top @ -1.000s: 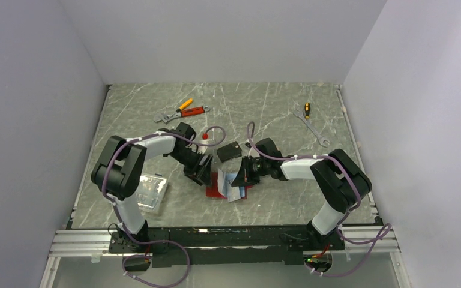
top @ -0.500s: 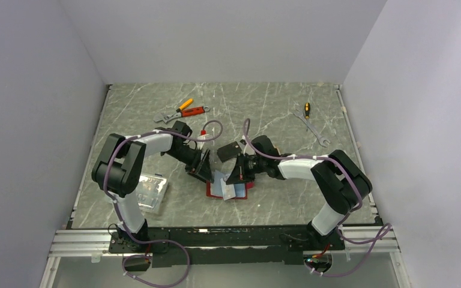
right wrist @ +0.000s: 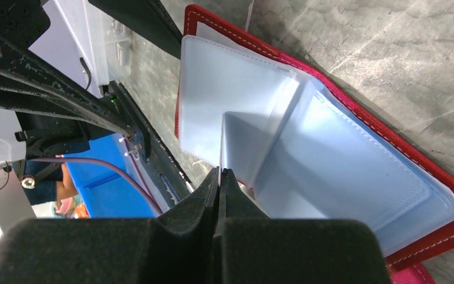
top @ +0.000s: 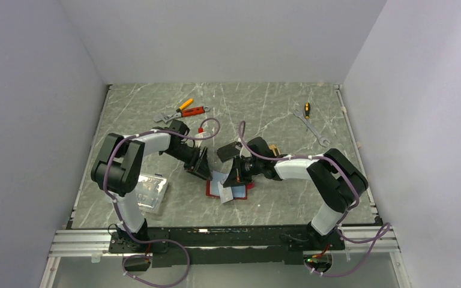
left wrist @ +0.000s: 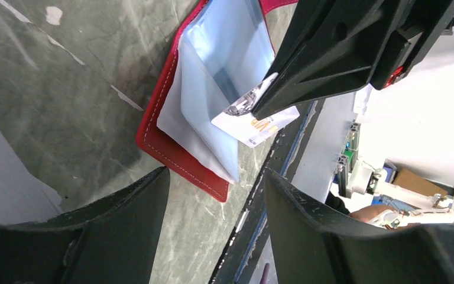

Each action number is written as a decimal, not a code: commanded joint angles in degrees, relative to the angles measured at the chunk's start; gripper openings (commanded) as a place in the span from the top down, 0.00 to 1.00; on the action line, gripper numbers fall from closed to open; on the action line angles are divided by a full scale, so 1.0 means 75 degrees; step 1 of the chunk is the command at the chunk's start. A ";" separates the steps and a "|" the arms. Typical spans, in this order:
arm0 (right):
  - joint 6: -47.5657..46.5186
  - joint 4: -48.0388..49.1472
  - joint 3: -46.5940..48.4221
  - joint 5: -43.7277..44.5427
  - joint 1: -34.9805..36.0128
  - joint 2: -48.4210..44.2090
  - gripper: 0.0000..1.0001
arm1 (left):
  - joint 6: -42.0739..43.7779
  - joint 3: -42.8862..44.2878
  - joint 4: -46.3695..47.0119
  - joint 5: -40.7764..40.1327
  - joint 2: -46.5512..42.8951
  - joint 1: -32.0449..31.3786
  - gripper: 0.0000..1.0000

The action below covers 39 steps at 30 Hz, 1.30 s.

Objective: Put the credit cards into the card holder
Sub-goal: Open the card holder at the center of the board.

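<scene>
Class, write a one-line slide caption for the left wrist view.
Right claw pinches a white card at the open red card holder.

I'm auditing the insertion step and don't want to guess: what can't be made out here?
- Left wrist view: the right gripper covers part of the card, hiding some of its edge.
- Right wrist view: that gripper's shut fingers hide nearly all of the card.
- Top view: the card holder is too small to show where the card meets it.
</scene>
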 commanded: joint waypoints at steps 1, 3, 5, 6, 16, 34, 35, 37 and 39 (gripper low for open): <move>-0.0049 0.0278 0.0227 0.0074 0.0008 0.0036 1.00 | -0.0355 0.0124 0.0555 -0.0094 0.0181 -0.0035 0.37; -0.0040 0.0314 0.0196 0.0063 0.0004 0.0087 1.00 | -0.0397 0.0218 0.0592 -0.0154 0.0305 -0.0108 0.39; -0.0032 0.0375 0.0168 0.0043 -0.0006 0.0131 1.00 | -0.0440 0.0263 0.0651 -0.0290 0.0362 -0.0176 0.41; -0.0026 0.0402 0.0151 0.0032 -0.0014 0.0159 1.00 | -0.0484 0.0253 0.0721 -0.0375 0.0362 -0.0194 0.42; -0.0020 0.0753 -0.0156 -0.0096 -0.0200 0.0457 1.00 | -0.0722 0.0274 0.0859 -0.1177 0.0492 -0.0447 0.52; 0.0118 0.1260 -0.0556 -0.0541 -0.0641 0.0525 1.00 | 0.1452 0.0510 -0.0584 -0.2189 -0.0555 -0.0534 0.83; 0.0143 0.1287 -0.0562 -0.0555 -0.0639 0.0500 1.00 | 0.1632 0.0503 -0.0738 -0.2185 -0.0730 -0.0534 0.83; 0.0167 0.1280 -0.0561 -0.0541 -0.0645 0.0457 1.00 | 0.2002 0.0506 -0.0905 -0.2090 -0.1070 -0.0556 0.84; 0.0209 0.1310 -0.0552 -0.0526 -0.0639 0.0448 1.00 | 0.2322 0.0556 -0.0997 -0.1999 -0.1341 -0.0728 0.84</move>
